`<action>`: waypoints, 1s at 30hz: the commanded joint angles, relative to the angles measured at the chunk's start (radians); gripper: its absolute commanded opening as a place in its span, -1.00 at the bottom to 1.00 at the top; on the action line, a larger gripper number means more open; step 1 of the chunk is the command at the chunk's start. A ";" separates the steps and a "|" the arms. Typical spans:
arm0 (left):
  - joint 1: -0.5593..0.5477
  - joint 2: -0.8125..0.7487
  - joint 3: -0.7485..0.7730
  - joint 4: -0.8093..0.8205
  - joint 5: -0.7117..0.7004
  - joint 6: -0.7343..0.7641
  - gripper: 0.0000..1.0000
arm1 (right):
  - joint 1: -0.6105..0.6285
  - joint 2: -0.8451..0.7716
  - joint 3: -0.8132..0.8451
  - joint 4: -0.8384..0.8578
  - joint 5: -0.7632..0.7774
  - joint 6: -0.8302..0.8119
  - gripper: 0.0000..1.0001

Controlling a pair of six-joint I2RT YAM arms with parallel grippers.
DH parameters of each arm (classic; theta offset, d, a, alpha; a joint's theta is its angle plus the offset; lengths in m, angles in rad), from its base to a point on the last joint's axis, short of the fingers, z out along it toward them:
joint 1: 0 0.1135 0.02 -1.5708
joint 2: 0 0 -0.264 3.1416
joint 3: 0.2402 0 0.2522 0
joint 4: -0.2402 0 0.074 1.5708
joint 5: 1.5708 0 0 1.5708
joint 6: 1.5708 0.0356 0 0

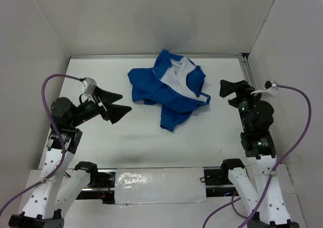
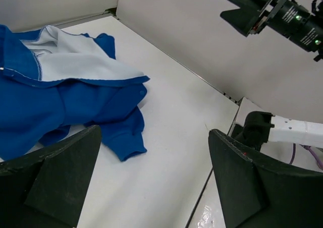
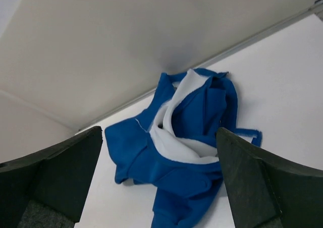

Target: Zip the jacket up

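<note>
The blue jacket [image 1: 169, 89] lies crumpled at the back middle of the white table, its white lining turned up. It shows in the left wrist view [image 2: 55, 97] and in the right wrist view [image 3: 186, 152]. I cannot make out the zipper. My left gripper [image 1: 117, 105] is open and empty, in the air left of the jacket and apart from it. My right gripper [image 1: 227, 91] is open and empty, in the air right of the jacket, near a loose blue edge strip [image 1: 202, 97]. A sleeve cuff [image 2: 128, 150] points toward the near edge.
White walls enclose the table on the left, back and right. A metal rail [image 1: 246, 66] runs along the right edge. A foil-covered strip [image 1: 160, 185] lies between the arm bases at the near edge. The right arm [image 2: 282, 13] shows in the left wrist view.
</note>
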 commanded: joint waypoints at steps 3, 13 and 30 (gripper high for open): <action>0.000 -0.015 -0.020 -0.008 -0.017 -0.091 0.99 | 0.009 0.022 0.065 -0.118 0.038 0.052 0.99; -0.057 0.373 0.101 -0.198 -0.147 -0.073 0.99 | 0.009 0.315 0.200 -0.230 0.077 -0.024 1.00; -0.213 1.301 0.801 -0.506 -0.354 -0.199 0.99 | 0.051 1.071 0.548 -0.159 -0.022 -0.142 0.99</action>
